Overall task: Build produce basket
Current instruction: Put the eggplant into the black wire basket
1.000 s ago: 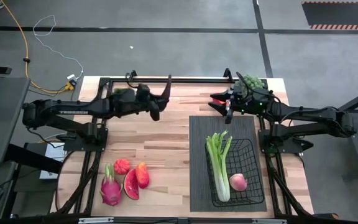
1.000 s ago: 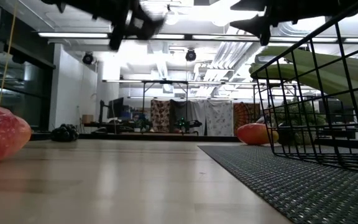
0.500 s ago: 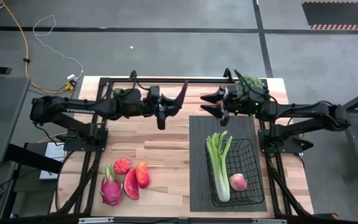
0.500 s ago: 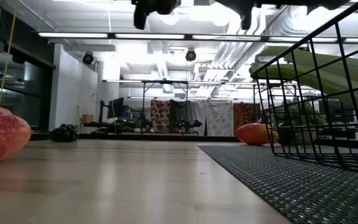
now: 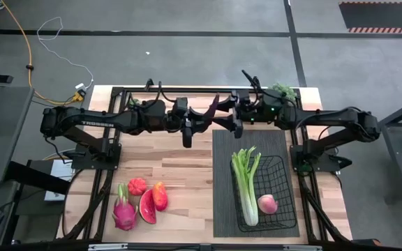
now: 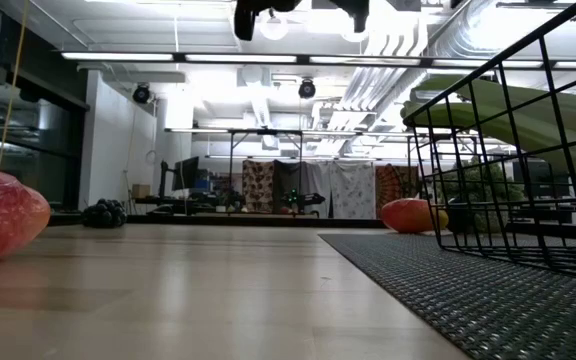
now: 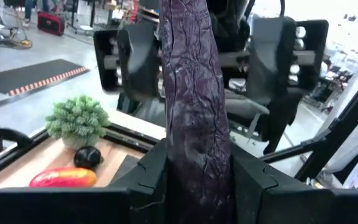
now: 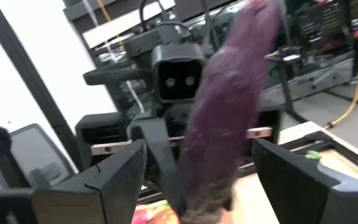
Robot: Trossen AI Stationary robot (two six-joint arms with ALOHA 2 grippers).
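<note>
Gripping the eggplant (image 7: 194,118) up at the far middle of the table, the left gripper (image 5: 199,120) has it clamped while the right gripper (image 5: 230,120) sits spread around its other end, basket (image 5: 268,194) sitting near-right.

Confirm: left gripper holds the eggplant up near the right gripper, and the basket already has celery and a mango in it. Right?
One slip: the round fruit in the basket beside the celery is a peach, not a mango, as the high view shows. The rest stands: the left gripper is shut on the eggplant, with the right gripper open around its far end.
</note>
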